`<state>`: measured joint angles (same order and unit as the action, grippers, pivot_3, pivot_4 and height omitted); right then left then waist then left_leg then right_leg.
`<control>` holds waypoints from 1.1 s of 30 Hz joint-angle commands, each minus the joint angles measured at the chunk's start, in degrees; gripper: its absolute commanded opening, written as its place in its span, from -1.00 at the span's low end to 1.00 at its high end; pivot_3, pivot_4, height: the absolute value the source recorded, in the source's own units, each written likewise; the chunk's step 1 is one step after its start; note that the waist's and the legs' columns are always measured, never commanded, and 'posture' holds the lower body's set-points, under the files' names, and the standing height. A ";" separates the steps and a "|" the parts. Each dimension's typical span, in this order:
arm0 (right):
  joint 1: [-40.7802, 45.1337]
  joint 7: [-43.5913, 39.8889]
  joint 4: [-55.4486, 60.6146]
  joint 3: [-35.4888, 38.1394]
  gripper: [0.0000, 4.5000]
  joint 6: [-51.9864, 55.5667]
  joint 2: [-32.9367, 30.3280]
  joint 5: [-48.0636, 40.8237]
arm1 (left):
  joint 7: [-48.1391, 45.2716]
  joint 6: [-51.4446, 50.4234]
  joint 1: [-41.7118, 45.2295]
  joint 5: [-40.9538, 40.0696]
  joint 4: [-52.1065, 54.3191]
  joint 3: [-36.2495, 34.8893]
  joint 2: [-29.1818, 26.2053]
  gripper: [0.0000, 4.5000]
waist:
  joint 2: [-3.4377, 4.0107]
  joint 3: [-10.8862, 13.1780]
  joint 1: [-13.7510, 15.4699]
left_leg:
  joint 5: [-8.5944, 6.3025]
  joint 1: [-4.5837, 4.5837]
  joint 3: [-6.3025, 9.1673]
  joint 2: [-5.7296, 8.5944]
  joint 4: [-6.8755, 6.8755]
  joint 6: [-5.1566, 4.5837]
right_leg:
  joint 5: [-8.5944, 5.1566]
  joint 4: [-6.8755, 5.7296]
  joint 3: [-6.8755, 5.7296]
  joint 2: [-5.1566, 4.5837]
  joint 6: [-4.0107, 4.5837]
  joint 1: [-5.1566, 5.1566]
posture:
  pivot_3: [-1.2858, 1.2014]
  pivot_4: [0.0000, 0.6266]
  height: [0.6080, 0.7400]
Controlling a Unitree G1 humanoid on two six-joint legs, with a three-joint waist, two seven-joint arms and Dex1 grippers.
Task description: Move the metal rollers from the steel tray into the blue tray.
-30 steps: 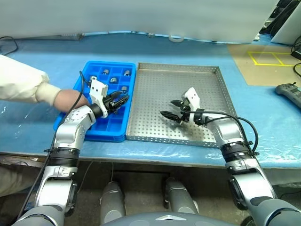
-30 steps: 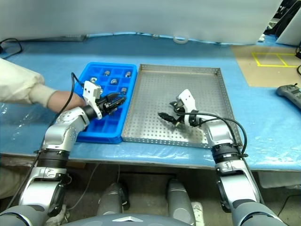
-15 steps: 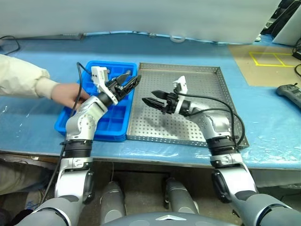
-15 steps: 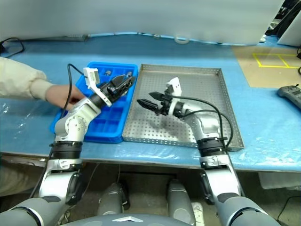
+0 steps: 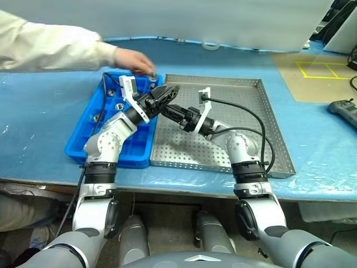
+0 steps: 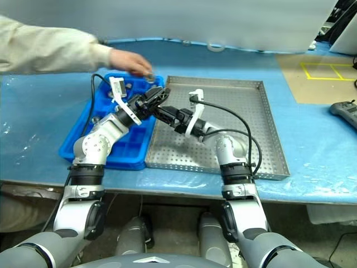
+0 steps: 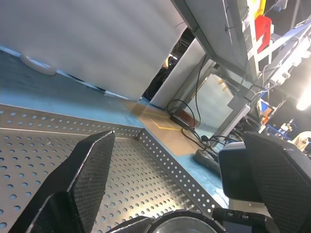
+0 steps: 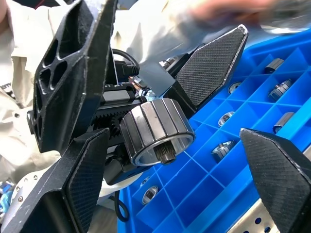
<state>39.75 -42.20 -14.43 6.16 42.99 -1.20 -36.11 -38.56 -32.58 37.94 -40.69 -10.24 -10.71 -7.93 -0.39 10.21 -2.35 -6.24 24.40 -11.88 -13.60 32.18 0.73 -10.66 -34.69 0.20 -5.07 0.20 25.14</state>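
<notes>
The blue tray lies left of the steel tray, rim to rim. Several metal rollers sit in the blue tray's compartments. The steel tray's perforated floor looks bare where I can see it. My left gripper hangs open above the seam between the trays, with nothing between its fingers. My right gripper faces it just below, open too and empty, their tips close together. In the right wrist view the left gripper fills the space ahead, over the blue tray.
A person's hand on a cream sleeve reaches over the blue tray's far end. A black controller lies at the right table edge, beside a brown mat with yellow marks. A tape roll lies at the back.
Both arms rose and swung inward until the grippers face each other. The left gripper opened. The person's hand left the blue tray's left side and moved over its far end.
</notes>
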 commanded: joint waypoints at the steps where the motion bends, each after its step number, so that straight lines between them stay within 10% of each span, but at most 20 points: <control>1: 0.67 -0.41 3.00 0.02 1.00 -0.15 1.04 -2.45 | -0.54 -0.41 -0.01 -0.40 1.41 1.12 0.59 0.98 | 0.00 0.00 0.00 | 0.00 0.00 0.00 0.00 -0.02 0.01 | 0.00 0.00 0.00 0.00 0.00 0.00 | -0.33 -0.52 1.00; 10: 0.50 -1.33 4.13 -0.14 -0.21 0.31 1.69 -4.11 | 0.31 1.47 -0.28 1.11 1.72 0.80 0.10 1.00 | 0.00 0.00 0.06 | -0.01 0.02 0.00 0.01 -0.04 0.02 | -0.01 0.03 0.00 0.00 -0.01 0.02 | -0.32 -0.52 1.00; 33: 7.84 6.40 -4.23 12.80 -0.23 -1.04 7.47 -15.50 | 9.21 2.01 1.00 -7.53 4.64 -8.49 0.76 1.00 | 0.00 0.01 0.40 | 0.00 0.10 0.00 0.01 -0.15 0.08 | -0.01 0.08 -0.03 0.00 -0.02 0.10 | -0.28 -0.52 1.00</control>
<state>46.07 -36.11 -19.34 17.44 42.19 6.01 -48.98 -29.44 -31.56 37.47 -46.87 -7.10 -18.63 -7.01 -0.38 10.22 -1.95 -6.24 24.51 -11.87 -13.59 32.02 0.82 -10.67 -34.61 0.17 -5.07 0.18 25.26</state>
